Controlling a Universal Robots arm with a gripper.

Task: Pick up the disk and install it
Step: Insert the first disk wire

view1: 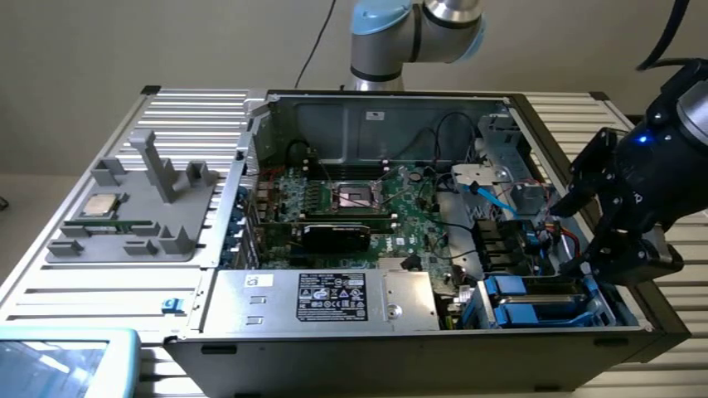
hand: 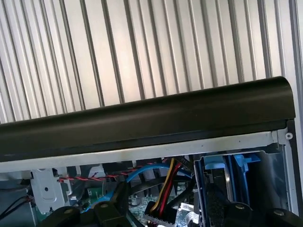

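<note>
Evidently the tool (view1: 598, 259) is held wide open, with nothing gripped, low over the corner of the open computer case (view1: 376, 108) at the exterior view's right, since the disk (view1: 540, 300) appears to be seated there between blue rails.

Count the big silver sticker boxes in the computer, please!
1. The large silver metal box with a black-and-white label lies along the open grey computer case's near edge. Others may be hidden.

An open computer case (view1: 387, 124) lies on a ribbed metal table (view1: 188, 108), beside a grey tray (view1: 105, 249) bearing a square chip (view1: 102, 205).
</note>
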